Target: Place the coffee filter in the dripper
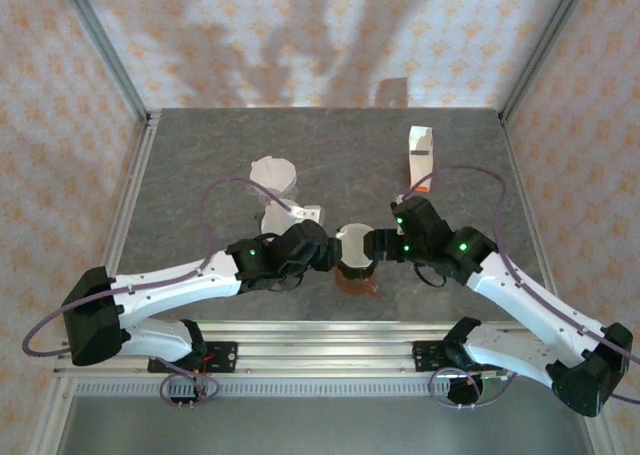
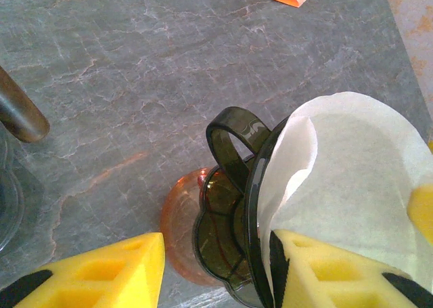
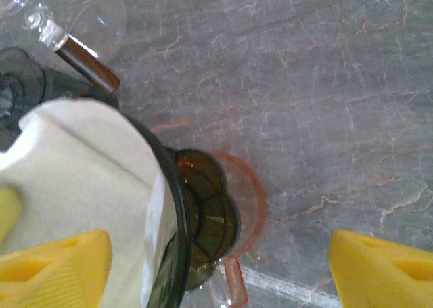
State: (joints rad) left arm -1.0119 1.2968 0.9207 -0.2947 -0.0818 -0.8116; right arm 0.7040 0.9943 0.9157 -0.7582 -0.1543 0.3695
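left gripper [image 1: 328, 254] at the dripper's [image 2: 223, 240] nine o'clock, jaws apart astride the rim, one finger [image 2: 325, 274] on the coffee filter [image 2: 352, 166], which sits inside it above the orange cup [image 2: 177, 233]. right gripper [image 1: 380, 243] at three o'clock, jaws wide, gripping nothing. advise pressing the paper flat to the wall, then withdrawing straight up.

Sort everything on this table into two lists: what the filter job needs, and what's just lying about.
Job: coffee filter, dripper, orange cup under it.
Lying about: white carton at the back, glass vessel with brown handle.
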